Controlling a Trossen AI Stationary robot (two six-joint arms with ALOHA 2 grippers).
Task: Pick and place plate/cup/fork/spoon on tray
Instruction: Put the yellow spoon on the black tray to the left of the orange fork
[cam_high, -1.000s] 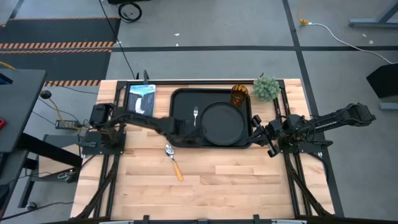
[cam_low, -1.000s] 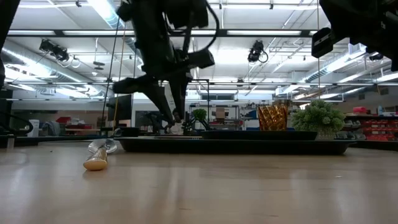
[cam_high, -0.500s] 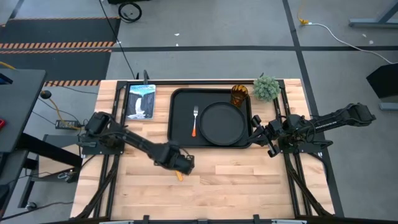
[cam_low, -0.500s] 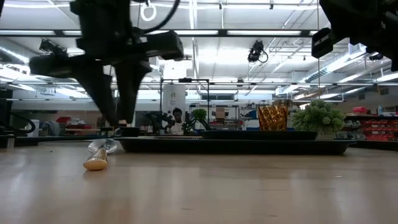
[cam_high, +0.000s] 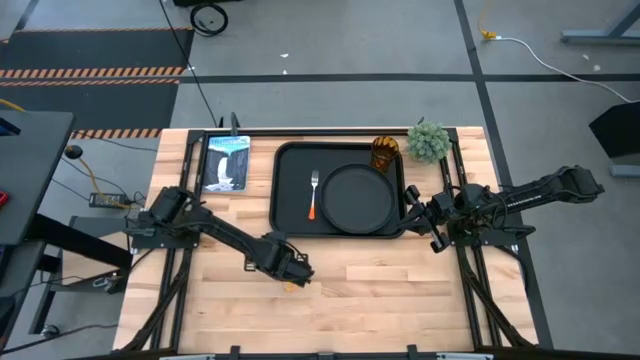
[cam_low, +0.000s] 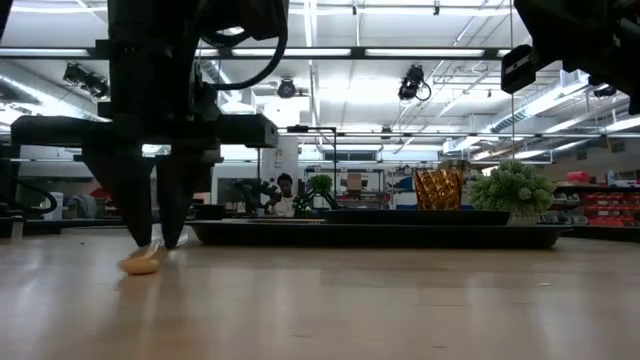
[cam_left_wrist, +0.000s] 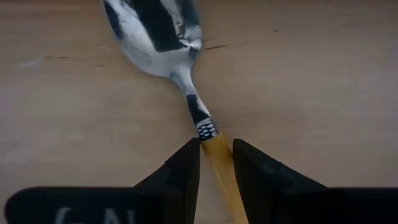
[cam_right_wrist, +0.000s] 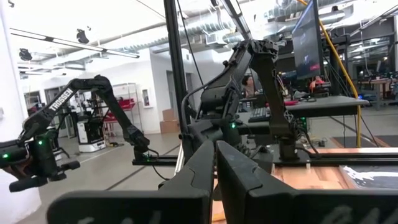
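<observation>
The spoon (cam_left_wrist: 186, 93), with a silver bowl and a yellow-orange handle, lies flat on the wooden table in front of the black tray (cam_high: 292, 205). My left gripper (cam_high: 289, 272) stands over it, fingers down at the table (cam_low: 155, 240), part open around its handle. The fork (cam_high: 313, 195) and the round black plate (cam_high: 358, 197) lie in the tray. The amber cup (cam_high: 386, 152) stands at the tray's far right corner. My right gripper (cam_high: 412, 207) waits shut by the tray's right rim. My left gripper has the spoon's handle (cam_left_wrist: 216, 146) between its two fingers, close behind the neck, at the end toward the bowl. The fingers come from above, pointing down, and lie across the handle. The spoon lies on the table, and its handle end (cam_low: 143, 263) sticks out toward the near edge.
A green potted plant (cam_high: 428, 140) stands beside the cup at the far right. A blue-white card (cam_high: 227, 162) lies at the far left. Bare wood stretches from the tray to the near edge.
My left gripper has gone from above the tray's left part toward the table's near edge. It has come down over the spoon until its fingers reach the table on either side of the handle.
</observation>
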